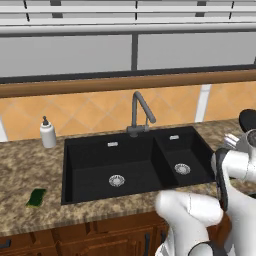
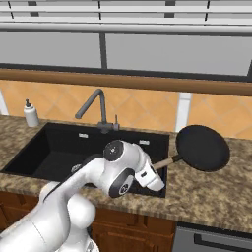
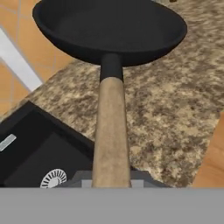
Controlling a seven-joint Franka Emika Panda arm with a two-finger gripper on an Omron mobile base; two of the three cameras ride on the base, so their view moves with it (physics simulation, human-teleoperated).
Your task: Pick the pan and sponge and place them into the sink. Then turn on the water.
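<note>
Left base view shows the green sponge (image 1: 36, 197) lying on the counter (image 1: 30, 165) well left of the arm, beyond the sink (image 1: 90, 165). Right base view has the pan (image 2: 203, 147) held above the counter just right of the sink's small bowl, its handle running back to the gripper (image 2: 158, 171). Hand view looks straight along the wooden handle, which passes between the fingers, so the gripper is clenched on the pan, a drain (image 3: 53, 178) below left.
</note>
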